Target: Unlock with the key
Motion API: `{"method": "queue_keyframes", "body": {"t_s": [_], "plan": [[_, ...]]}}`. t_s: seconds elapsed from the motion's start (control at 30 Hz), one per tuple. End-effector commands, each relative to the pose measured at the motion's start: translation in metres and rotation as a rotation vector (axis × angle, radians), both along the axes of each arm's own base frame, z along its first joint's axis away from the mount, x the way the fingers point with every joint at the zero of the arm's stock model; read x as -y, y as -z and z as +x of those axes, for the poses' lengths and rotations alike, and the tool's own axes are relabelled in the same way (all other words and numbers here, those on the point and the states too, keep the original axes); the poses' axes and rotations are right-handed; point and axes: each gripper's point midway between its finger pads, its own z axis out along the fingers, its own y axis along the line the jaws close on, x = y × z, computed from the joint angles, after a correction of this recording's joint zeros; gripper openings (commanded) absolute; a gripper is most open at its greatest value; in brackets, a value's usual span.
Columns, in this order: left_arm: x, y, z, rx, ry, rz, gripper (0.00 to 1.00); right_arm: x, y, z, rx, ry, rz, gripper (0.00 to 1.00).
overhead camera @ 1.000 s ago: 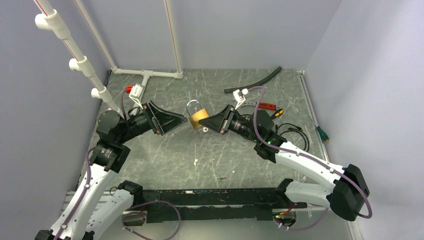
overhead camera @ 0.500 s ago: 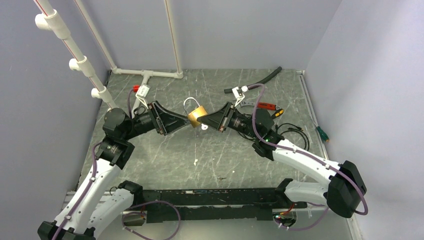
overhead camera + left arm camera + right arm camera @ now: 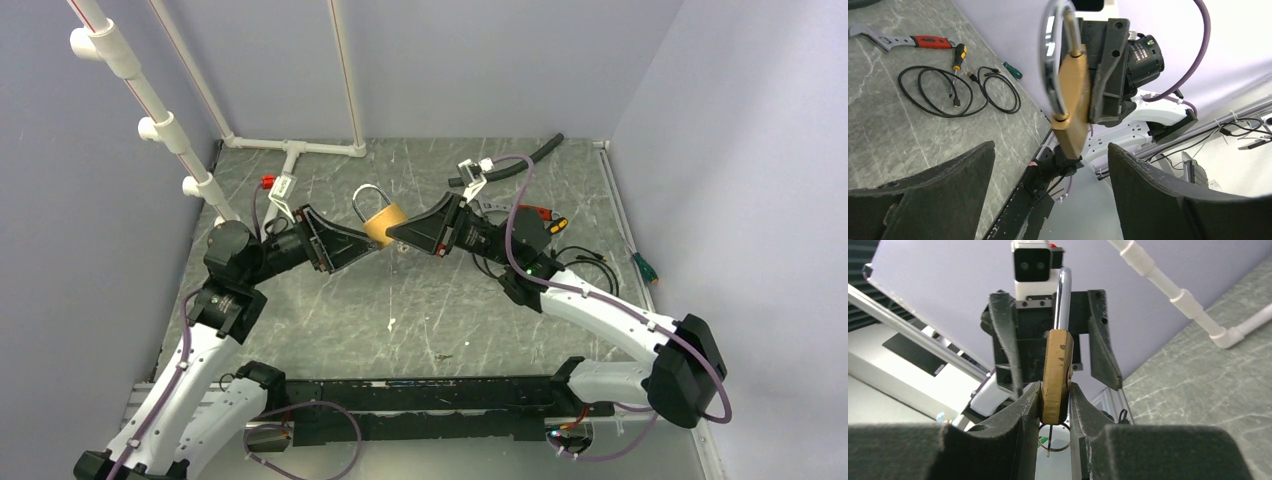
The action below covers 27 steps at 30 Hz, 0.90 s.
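Clamping the padlock body tight in my right jaws, held up off the mid-tabletop. Left jaws wide open, one either side of the padlock, gaps showing. Key and ring dangle under the padlock's bottom, mostly hidden.

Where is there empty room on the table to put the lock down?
The biggest bare patch is the near middle of the table, between the padlock and the black rail. Another lies at the back, between the white pipe and the black hose. The right side is crowded: wrench, cables, green screwdriver.
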Motion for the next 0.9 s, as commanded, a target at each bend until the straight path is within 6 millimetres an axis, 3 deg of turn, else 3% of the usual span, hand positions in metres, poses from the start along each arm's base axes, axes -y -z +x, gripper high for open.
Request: {"method": "queue_keyframes", "body": {"t_s": [0.0, 0.27, 0.6, 0.87], "plan": [[-0.002, -0.007, 0.002, 0.072, -0.019, -0.01, 0.84, 0.013, -0.076, -0.024, 0.178, -0.071, 0.207, 0.0], [-0.003, -0.032, -0.006, 0.175, -0.004, -0.028, 0.64, 0.003, -0.069, -0.024, 0.16, -0.149, 0.233, 0.0], [-0.01, -0.037, -0.003, 0.181, -0.068, -0.074, 0.5, -0.004, -0.062, -0.031, 0.152, -0.257, 0.252, 0.0], [-0.009, -0.033, 0.008, 0.164, -0.088, -0.082, 0.2, -0.007, -0.063, -0.031, 0.16, -0.3, 0.264, 0.0]]}}
